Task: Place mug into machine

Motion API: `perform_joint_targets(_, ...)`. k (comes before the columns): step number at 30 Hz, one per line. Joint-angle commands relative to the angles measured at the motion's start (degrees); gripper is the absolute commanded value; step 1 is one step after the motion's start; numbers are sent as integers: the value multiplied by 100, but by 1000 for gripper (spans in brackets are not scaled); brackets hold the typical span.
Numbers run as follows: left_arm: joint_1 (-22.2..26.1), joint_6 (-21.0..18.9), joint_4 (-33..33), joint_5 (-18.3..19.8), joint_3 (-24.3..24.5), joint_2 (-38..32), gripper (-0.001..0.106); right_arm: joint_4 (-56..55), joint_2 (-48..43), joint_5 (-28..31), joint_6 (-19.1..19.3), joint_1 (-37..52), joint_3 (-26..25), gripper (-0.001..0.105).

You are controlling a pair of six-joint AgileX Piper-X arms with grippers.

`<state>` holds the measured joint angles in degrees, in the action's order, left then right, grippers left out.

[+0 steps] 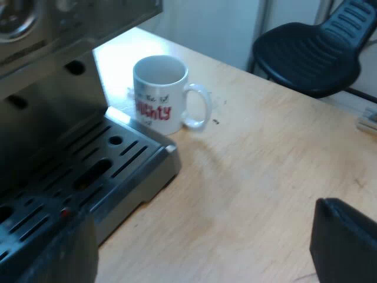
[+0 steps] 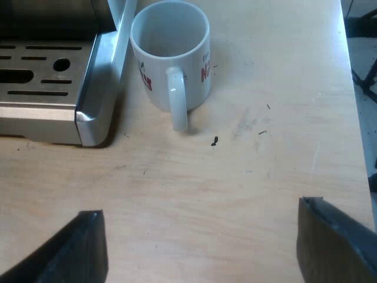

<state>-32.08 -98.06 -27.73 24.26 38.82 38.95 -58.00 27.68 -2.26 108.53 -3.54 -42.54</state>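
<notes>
Two grippers report to you here, and both stand with their fingers spread wide and nothing held between them. Your mug is white with red lettering, upright and empty. It stands on the wooden table just beside the drip tray of the espresso machine, at the tray's outer corner and not on its slotted grate; whether its wall touches the tray's metal edge you cannot tell. Seen from the right gripper, the mug sits ahead of the open fingers and well apart from them, roughly midway between them, with bare table in the gap and its handle turned toward that gripper. A small dark speck lies on the wood near the handle's foot. From the left gripper, one finger hangs over the drip tray's grate and the other over bare wood, and the mug stands beyond the tray's corner, far from both fingertips. A black chair stands past the table's edge, well apart from the tray.
</notes>
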Motion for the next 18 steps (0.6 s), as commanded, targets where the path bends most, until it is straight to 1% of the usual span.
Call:
perform_joint_targets(1,-155,-257,525,-44,37,347,85,201,158,-59,77,-2,-64,67)
perform_joint_targets(3,-177,-371,776,-44,37,581,85,293,236,-59,53,-2,-64,67)
perform_joint_targets(12,-176,-374,1623,-44,37,1408,85,654,668,-59,14,-2,-64,67)
perform_joint_targets(14,-217,-374,1729,-44,37,1535,85,763,803,-75,14,-2,-25,67)
perform_joint_targets(16,-297,-374,1870,-44,37,1752,85,892,887,-128,-63,-2,21,67)
perform_joint_targets(17,-309,-374,1882,-44,37,1753,85,1035,994,-236,-92,-2,102,67)
perform_joint_targets(18,-387,-350,1987,-44,37,1894,85,1124,1061,-285,-140,-2,173,67)
